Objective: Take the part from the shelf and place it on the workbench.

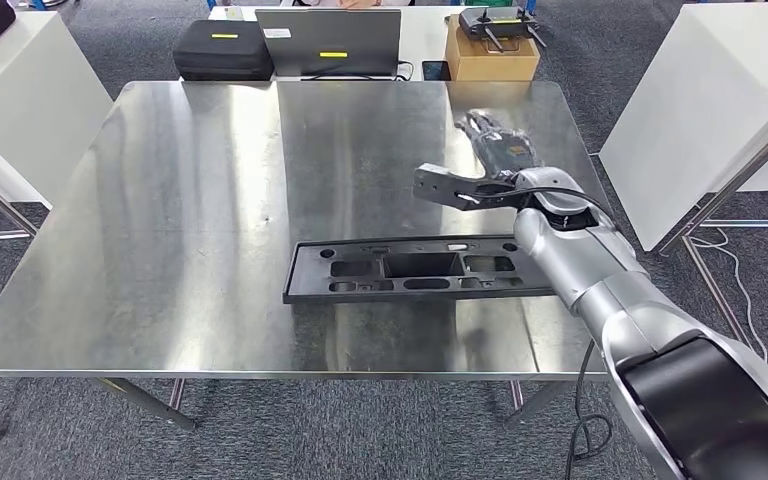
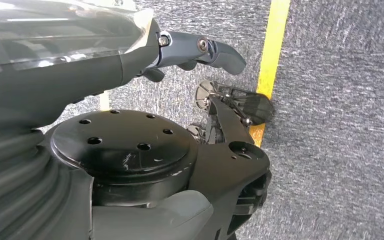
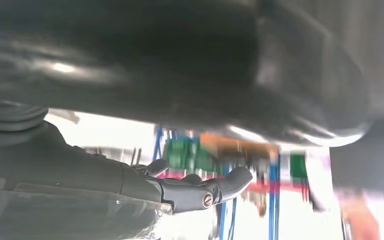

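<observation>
Closest in, the robot's right arm comes up from the lower right corner, silver with a black section near the bottom, and reaches forward over the right side of the steel counter. Just past the forearm sits the part, a long flat black plastic panel with a bunch of cutouts, lying flat on the counter toward the front-right. Its right end disappears under the arm, so I can't see how that end sits.

A bit further along is the right robot hand, fingers spread out and nothing in it, so released, hovering beyond the part's far edge and apart from it. In the right wrist view the same robot hand shows a thumb sticking out with nothing pinched; the background there is a blur.

The left robot hand shows up in the left wrist view, hanging over grey carpet with a yellow floor line running past. Thumb is out and it's gripping nothing, looks relaxed.

At the far edge, beyond the counter, there's a black carry case, a grey laptop, and a cardboard box with a black controller on top. White tables sit off to either side.
</observation>
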`<move>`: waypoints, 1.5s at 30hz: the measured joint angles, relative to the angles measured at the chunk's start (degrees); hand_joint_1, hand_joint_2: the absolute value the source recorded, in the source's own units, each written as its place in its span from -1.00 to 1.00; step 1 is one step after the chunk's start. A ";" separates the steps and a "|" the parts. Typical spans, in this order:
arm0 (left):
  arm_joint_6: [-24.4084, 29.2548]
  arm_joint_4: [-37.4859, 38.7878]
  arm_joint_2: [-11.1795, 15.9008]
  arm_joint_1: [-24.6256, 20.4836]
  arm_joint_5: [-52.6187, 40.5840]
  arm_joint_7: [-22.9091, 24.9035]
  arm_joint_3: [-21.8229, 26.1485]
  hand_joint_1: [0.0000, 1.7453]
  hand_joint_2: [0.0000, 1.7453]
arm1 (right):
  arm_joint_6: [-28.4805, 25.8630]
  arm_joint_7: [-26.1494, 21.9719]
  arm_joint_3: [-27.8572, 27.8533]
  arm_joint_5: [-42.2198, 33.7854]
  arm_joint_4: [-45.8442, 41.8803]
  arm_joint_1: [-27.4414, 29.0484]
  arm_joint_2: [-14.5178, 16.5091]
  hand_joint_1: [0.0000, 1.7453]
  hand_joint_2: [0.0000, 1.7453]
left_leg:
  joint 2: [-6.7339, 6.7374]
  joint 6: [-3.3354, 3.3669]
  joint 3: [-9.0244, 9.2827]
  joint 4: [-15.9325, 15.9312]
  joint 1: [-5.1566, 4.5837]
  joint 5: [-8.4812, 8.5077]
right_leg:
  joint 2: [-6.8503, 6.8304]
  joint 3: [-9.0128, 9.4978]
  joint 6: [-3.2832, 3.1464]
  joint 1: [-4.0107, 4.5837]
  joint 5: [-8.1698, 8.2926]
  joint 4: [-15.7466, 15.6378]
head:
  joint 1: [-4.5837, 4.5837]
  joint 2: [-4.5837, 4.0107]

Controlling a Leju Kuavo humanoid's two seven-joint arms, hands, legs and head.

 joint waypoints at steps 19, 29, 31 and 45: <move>2.02 0.20 -1.17 0.17 3.48 0.99 0.61 -1.00 -1.00 | -24.87 0.04 -7.51 17.08 -53.04 31.37 -12.53 -1.00 -1.00 | -0.10 0.73 -0.06 0.42 -0.16 -0.71 | -0.02 0.35 0.31 -0.48 -0.22 -0.18 | -0.03 0.00; 1.37 0.44 -1.37 0.19 3.84 0.98 1.22 -1.00 -1.00 | -28.20 -1.77 -12.25 20.37 -69.06 42.17 -17.07 -1.00 -1.00 | 0.60 1.85 1.59 -0.95 0.54 -0.40 | -0.14 -7.03 0.56 -0.85 -7.24 15.97 | 0.19 0.00; 0.97 0.46 -1.37 0.25 3.96 0.99 1.25 -1.00 -1.00 | -29.58 -1.93 -13.09 22.04 -71.92 45.49 -17.84 -1.00 -1.00 | 0.52 1.54 1.57 -0.67 0.74 -0.58 | -0.26 -5.53 1.81 -1.40 -5.84 13.17 | 0.18 0.00; -1.30 0.68 -0.94 0.25 3.29 1.32 1.08 -1.00 -1.00 | -37.30 -0.47 -21.92 28.19 -87.60 68.66 -21.67 -1.00 -1.00 | 1.56 -2.03 -4.26 17.62 1.28 -11.91 | -1.14 0.46 -0.37 -1.74 -0.91 1.35 | -0.02 0.00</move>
